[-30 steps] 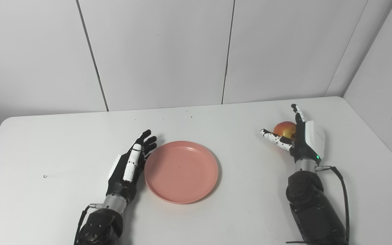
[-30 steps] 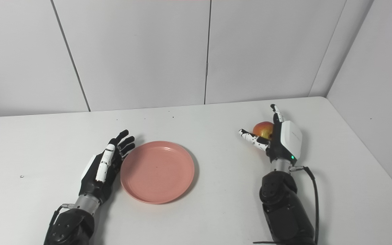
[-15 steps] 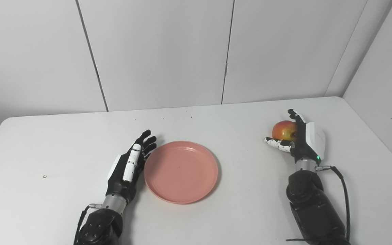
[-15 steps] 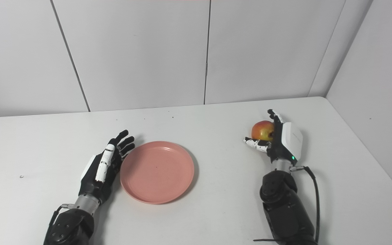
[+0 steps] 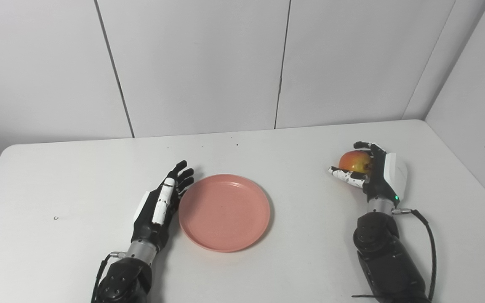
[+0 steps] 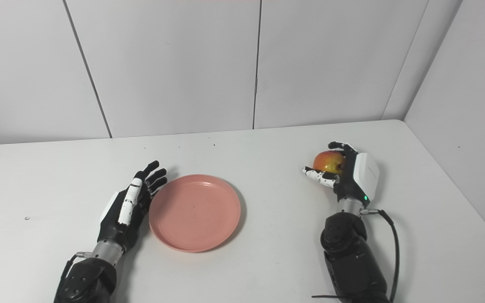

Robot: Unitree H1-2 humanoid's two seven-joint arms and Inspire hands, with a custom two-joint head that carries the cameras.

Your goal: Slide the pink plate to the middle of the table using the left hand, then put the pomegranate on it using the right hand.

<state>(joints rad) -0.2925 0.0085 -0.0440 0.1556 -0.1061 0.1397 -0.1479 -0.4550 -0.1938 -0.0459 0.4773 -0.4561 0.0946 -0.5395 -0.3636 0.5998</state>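
We count one pink plate point(image 5: 224, 212), empty; one pomegranate point(image 5: 354, 162), clasped by our right hand point(image 5: 375, 174); left hand point(image 5: 160, 204) spread beside the plate's rim; white table point(image 5: 57, 176).

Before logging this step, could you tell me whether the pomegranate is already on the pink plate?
No, the round red-yellow pomegranate sits in the right hand, apart from the bare pink plate.

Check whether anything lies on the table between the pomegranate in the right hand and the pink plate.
Nothing visible does. The right hand has its fingers closed on the round red-yellow pomegranate; only bare white table separates it from the empty pink round plate.
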